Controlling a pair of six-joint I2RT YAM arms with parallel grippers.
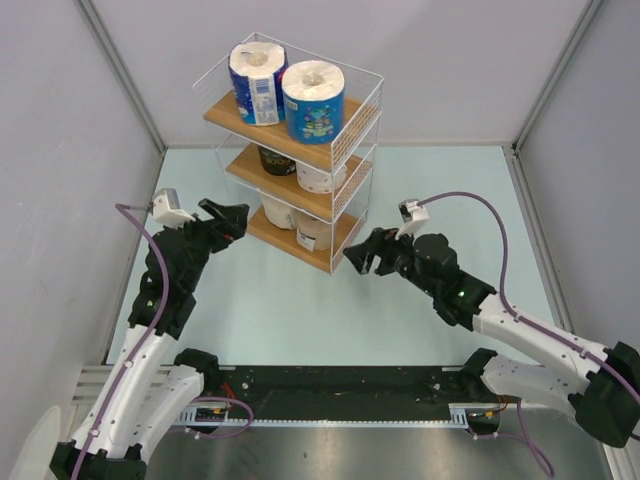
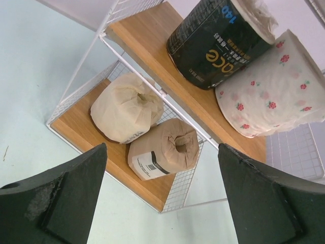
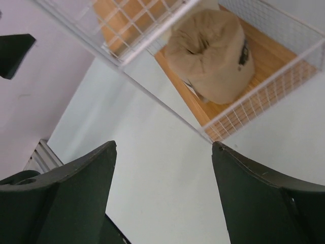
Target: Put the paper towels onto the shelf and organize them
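Observation:
The shelf [image 1: 335,150] stands at the back centre with all six rolls on it. Two blue-wrapped rolls [image 1: 313,102] stand on the top board. The dark roll [image 2: 218,40] and the white dotted roll [image 2: 274,91] sit on the middle board. The cream roll [image 2: 126,107] and the tan-brown roll [image 2: 165,148] lie on the bottom board; the tan-brown roll also shows in the right wrist view [image 3: 210,56]. My left gripper [image 1: 232,220] is open and empty just left of the shelf. My right gripper [image 1: 365,255] is open and empty beside the shelf's bottom right corner.
Grey walls [image 1: 60,150] close in the pale green table [image 1: 300,310] on three sides. A black rail [image 1: 340,385] with the arm bases runs along the near edge. A purple cable [image 1: 480,205] loops above the right arm.

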